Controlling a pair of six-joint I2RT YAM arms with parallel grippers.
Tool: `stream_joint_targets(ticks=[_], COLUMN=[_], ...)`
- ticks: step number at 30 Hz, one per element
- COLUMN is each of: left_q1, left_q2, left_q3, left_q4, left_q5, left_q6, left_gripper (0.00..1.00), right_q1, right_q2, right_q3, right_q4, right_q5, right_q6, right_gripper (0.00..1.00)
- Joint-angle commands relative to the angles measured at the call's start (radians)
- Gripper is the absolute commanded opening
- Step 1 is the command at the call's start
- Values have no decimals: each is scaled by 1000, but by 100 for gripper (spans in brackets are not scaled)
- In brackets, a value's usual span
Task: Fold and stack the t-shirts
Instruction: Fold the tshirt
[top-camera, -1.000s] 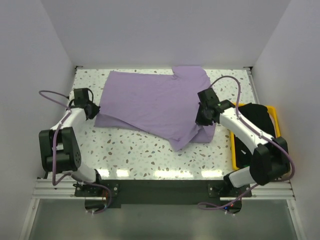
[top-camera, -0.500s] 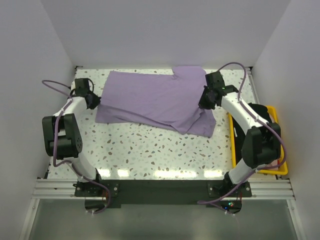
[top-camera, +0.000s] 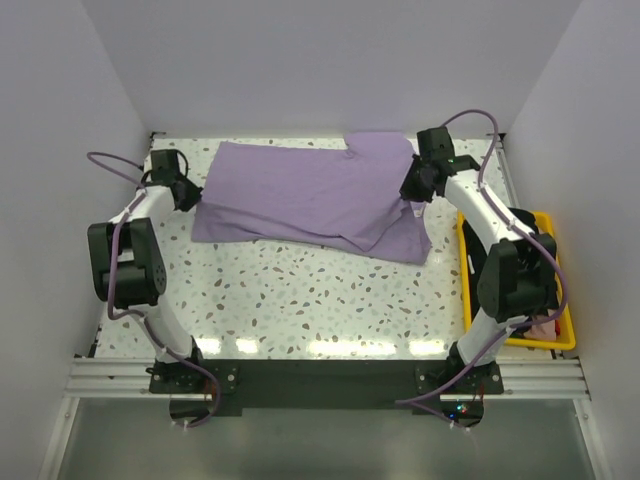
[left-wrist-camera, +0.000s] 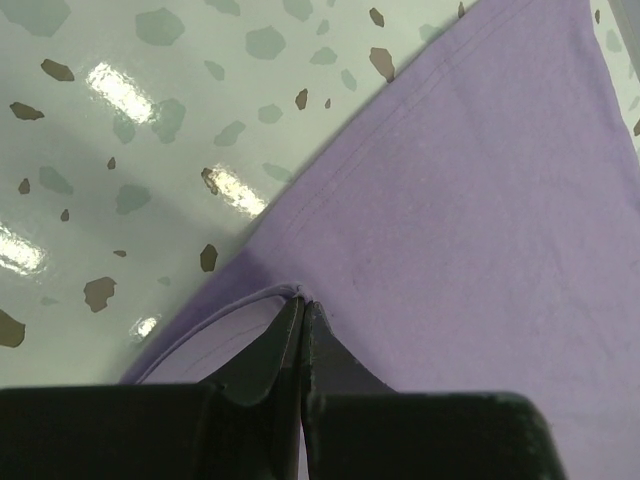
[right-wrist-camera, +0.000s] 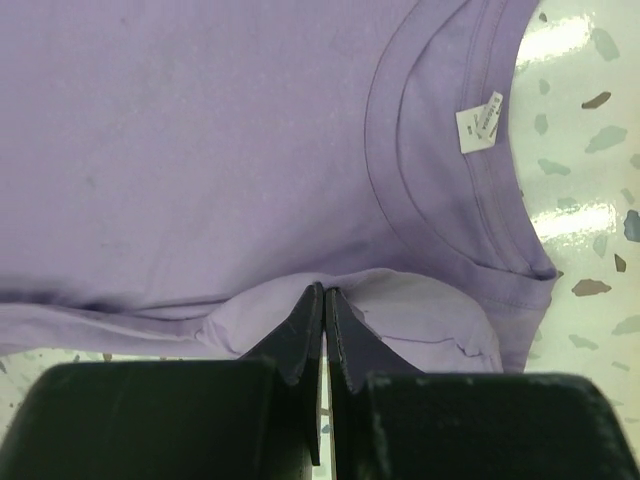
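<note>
The work surface is a white speckled terrazzo-pattern table (top-camera: 300, 300) enclosed by plain white walls on three sides. A yellow plastic bin (top-camera: 548, 214) sits at the table's right edge. Its contents are largely hidden by the right arm and cannot be identified.

The light purple cotton t-shirt (top-camera: 300, 195) lies to the left of the bin on the far half of the table, spread widthwise. The end nearest the bin is doubled, with one layer lying over another, and a sleeve reaches toward the back wall.

The right gripper (top-camera: 412, 192) is at the shirt end nearest the bin. In the right wrist view its fingers (right-wrist-camera: 300, 335) are closed together on a raised pinch of lavender cloth just below the ribbed neckline (right-wrist-camera: 400, 190). A small white neck label (right-wrist-camera: 478, 122) shows inside the collar. The fabric bunches into a small ridge at the pinch point.

The left gripper (top-camera: 192, 203) is at the shirt end farthest from the bin. In the left wrist view its fingers (left-wrist-camera: 275, 350) are pressed shut on the stitched hem, at a corner where the edge curls under. The cloth beyond the pinch lies smooth and flat against the table.

Both arms reach forward from their bases, the right arm passing over the bin.
</note>
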Motion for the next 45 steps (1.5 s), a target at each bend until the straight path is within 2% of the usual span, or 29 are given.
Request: stream_joint_targets(ticks=[1, 21, 37, 39, 44, 45], left_q1=[0, -2, 0, 0, 0, 1], left_q2=[12, 129, 185, 192, 195, 192], left_q3=[48, 145, 174, 180, 194, 195], left_q4=[26, 61, 72, 72, 86, 87], left_q5=[5, 50, 54, 54, 60, 60], left_q6=[25, 28, 45, 52, 69, 71], left_gripper=[0, 0, 0, 3, 23, 26], right_q1=[-24, -67, -96, -98, -96, -99], right_q2=[5, 152, 373, 396, 494, 508], right_q3=[80, 258, 431, 457, 570, 604], right_q4=[12, -14, -23, -26, -54, -57], right_q5=[-22, -32, -74, -74, -97, -103], right_q6=[-17, -35, -71, -86, -98, -103], right_gripper=[0, 0, 0, 0, 0, 6])
